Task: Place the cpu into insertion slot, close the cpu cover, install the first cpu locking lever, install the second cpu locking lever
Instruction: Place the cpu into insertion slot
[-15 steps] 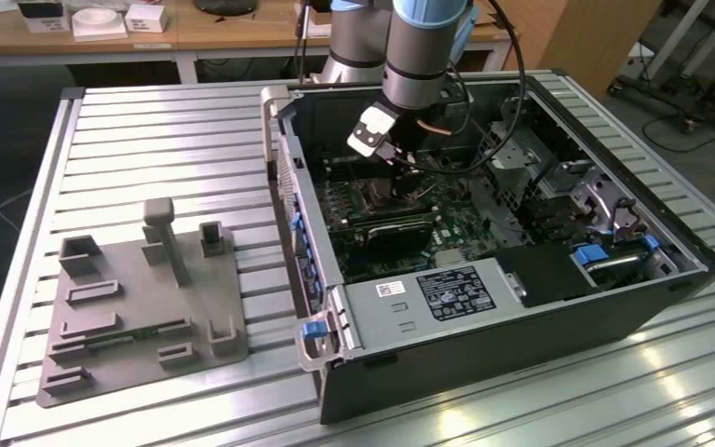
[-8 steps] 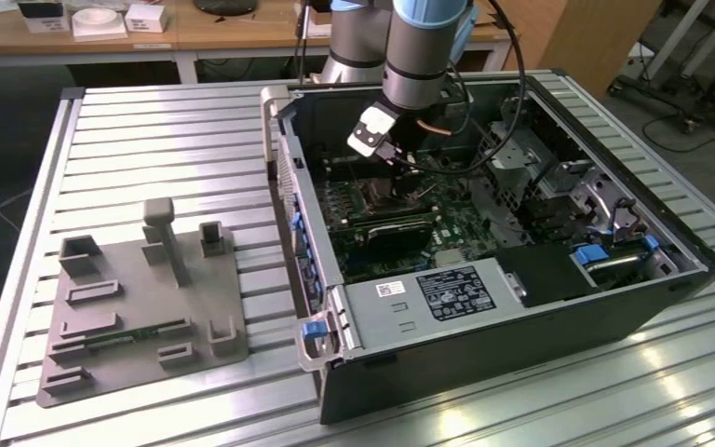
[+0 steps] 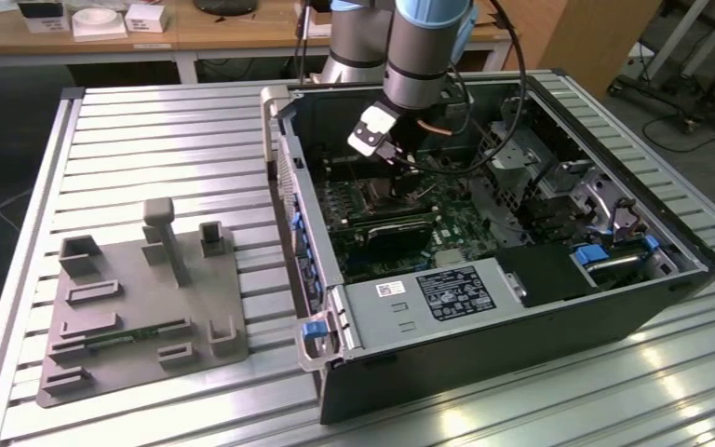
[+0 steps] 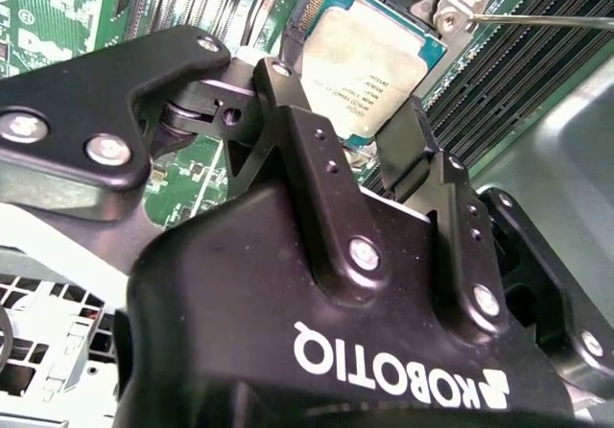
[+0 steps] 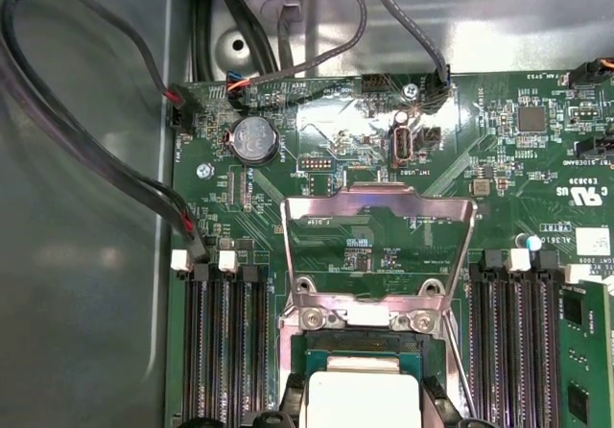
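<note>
Pinching the cpu (image 4: 369, 59), the end effector (image 4: 341, 102) holds it at the insertion slot (image 4: 318, 1).

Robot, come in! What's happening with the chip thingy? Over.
Here: gripper down at the cpu. The cpu sits at the insertion slot; cpu cover raised open. Nothing blocking it.

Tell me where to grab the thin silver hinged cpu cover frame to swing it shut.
Grip the thin silver cpu cover frame by its free cross bar, the edge opposite the hinge beside the silvery-beige square cpu. It stands swung open, so probably come from above and pinch the bar across its thickness; the square cut-out leaves room.
</note>
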Robot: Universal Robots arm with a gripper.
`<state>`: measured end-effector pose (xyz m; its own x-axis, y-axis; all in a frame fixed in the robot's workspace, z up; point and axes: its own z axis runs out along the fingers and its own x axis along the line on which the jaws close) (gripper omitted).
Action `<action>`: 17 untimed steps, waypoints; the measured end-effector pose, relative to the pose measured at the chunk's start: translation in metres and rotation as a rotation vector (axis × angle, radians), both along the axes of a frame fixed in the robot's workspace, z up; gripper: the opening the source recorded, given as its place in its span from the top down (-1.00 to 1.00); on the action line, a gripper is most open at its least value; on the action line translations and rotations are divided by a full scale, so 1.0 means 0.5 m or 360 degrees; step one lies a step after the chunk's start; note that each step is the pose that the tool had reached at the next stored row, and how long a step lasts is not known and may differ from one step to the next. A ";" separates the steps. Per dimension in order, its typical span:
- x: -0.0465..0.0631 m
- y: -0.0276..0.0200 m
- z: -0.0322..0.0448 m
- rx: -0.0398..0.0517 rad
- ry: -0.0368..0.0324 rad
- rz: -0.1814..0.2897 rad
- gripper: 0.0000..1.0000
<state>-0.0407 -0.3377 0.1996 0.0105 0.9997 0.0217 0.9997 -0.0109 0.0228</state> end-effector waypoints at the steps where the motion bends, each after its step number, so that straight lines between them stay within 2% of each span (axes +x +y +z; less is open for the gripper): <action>1: 0.000 0.0000 0.000 0.0000 0.0001 0.0000 -0.08; 17: 0.005 -0.0033 -0.001 0.0000 0.0003 0.0000 -0.08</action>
